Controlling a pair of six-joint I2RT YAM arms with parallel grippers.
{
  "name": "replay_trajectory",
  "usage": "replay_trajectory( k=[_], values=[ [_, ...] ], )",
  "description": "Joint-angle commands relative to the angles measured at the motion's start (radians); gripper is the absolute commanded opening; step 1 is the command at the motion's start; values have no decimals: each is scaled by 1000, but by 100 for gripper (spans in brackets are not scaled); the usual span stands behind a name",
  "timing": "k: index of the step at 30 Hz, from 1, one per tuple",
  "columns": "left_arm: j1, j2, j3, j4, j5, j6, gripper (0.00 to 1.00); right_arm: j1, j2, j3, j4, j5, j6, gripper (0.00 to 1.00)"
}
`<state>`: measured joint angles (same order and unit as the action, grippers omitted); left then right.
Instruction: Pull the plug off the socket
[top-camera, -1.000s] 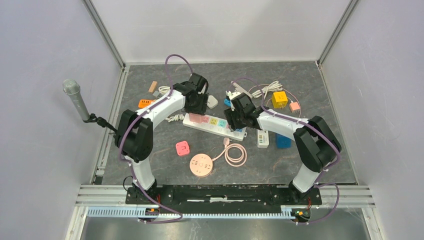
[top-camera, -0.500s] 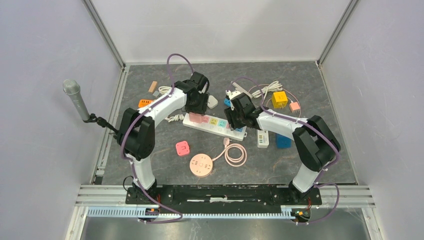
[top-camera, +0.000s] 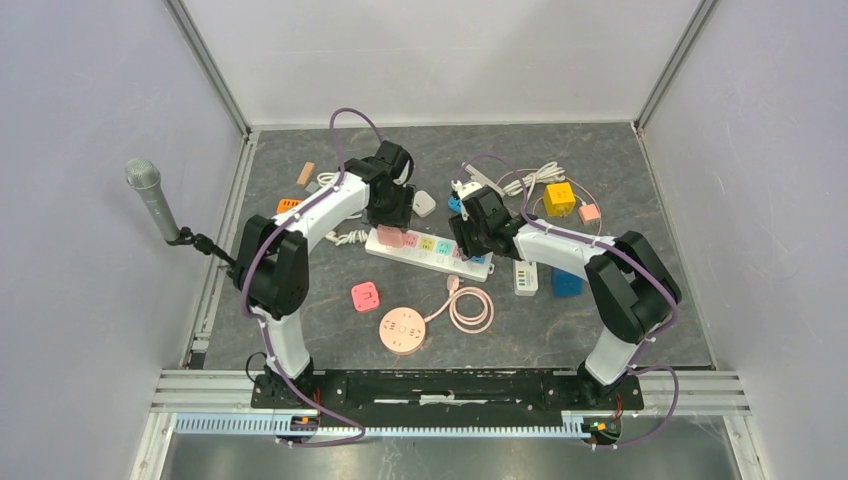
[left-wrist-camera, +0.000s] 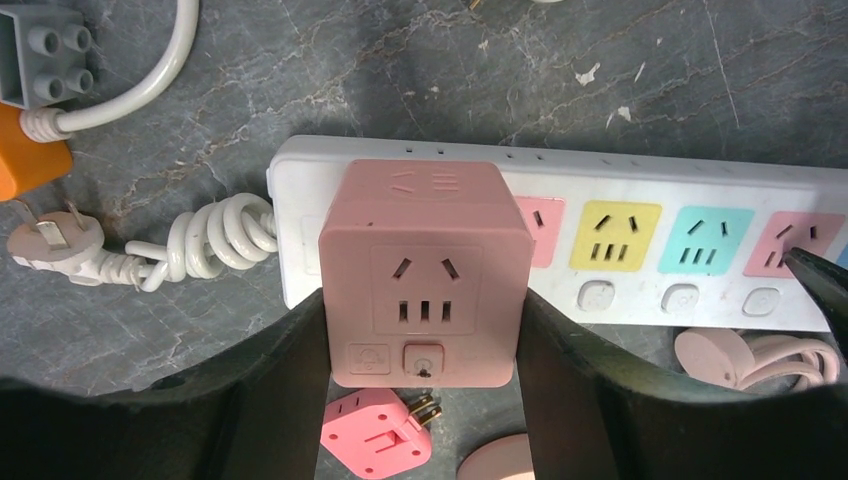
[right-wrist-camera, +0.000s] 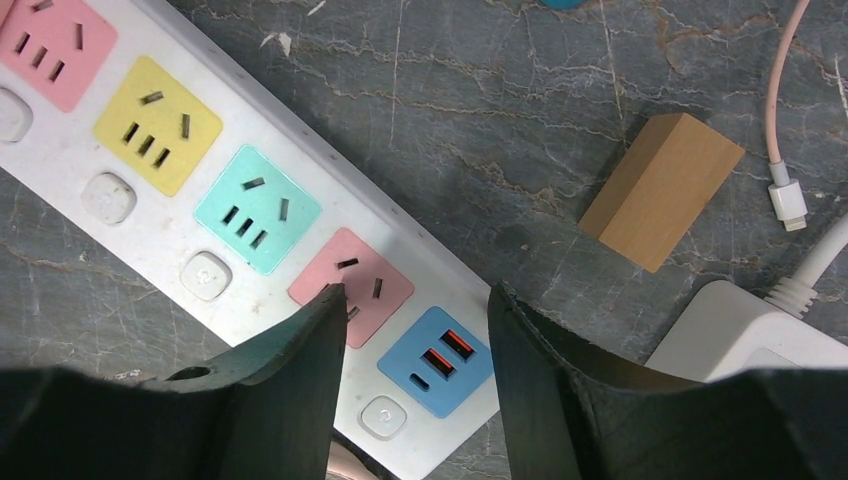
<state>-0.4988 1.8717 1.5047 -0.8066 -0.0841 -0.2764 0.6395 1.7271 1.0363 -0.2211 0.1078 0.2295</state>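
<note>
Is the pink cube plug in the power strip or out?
In, it seems: the pink cube sits flush on the strip, at its left end, with no gap or prongs showing. The left gripper clamps its sides.

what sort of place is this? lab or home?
Likely a lab robot cell, not a home: white panel walls, two arms bolted to a base rail, and a power strip with a pink cube adapter staged as props.

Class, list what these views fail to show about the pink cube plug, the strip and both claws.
- Pink cube plug: prongs hidden by its own body, left wrist view.
- Power strip: right end cut by frame edge, left wrist view.
- Left claw, right claw: fingertips hidden under the wrists, top view.
</note>
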Motion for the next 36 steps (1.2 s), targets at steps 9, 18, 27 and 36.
replay_trajectory(
  k=[9, 18, 27, 36],
  values=[
    [-47, -23, 42, -12, -42, -151, 35, 3, 80, -54, -93, 37, -22, 54],
    [-35, 2, 48, -28, -32, -153, 48, 6, 42, -102, -26, 45, -32, 48],
    [-17, 47, 1, -27, -28, -148, 67, 7, 44, -105, -19, 51, -23, 47],
    [-17, 80, 0, -35, -49, -126, 74, 6, 43, -114, -8, 0, -48, 47]
  ],
)
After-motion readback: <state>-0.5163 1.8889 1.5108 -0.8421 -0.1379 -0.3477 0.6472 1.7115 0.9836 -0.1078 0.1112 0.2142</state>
